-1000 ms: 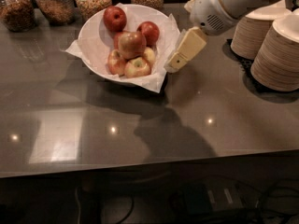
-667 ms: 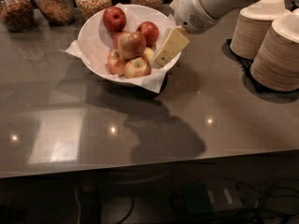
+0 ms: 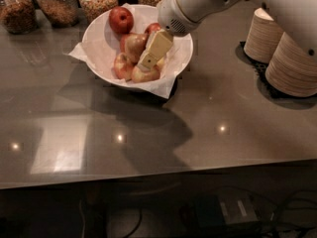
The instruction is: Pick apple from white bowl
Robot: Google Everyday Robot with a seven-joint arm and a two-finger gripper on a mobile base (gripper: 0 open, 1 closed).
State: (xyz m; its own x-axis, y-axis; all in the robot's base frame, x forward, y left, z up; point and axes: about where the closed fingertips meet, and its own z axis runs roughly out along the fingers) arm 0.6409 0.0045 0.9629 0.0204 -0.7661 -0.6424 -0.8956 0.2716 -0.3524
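The white bowl [image 3: 97, 32], lined with crinkled white paper, stands at the back middle of the grey counter. The apple [image 3: 132, 44], mottled red with a yellow-green patch, lies in the bowl's middle among other apples. My gripper [image 3: 152, 53] reaches down from the upper right into the bowl, its beige tip right beside the apple on its right and over the smaller yellow apples [image 3: 146, 75]. Whether it touches the apple cannot be told. A dark red apple [image 3: 121, 20] lies at the bowl's back, and another [image 3: 153, 28] is partly hidden by my arm.
Several glass jars [image 3: 57, 4] of grain stand along the back behind the bowl. Two stacks of beige paper bowls [image 3: 293, 63] stand on a black mat at the right. The counter's front edge [image 3: 148, 181] runs across the lower frame.
My gripper has moved left, from beside the bowl's right rim to inside the bowl next to the apple. The apples have not moved.
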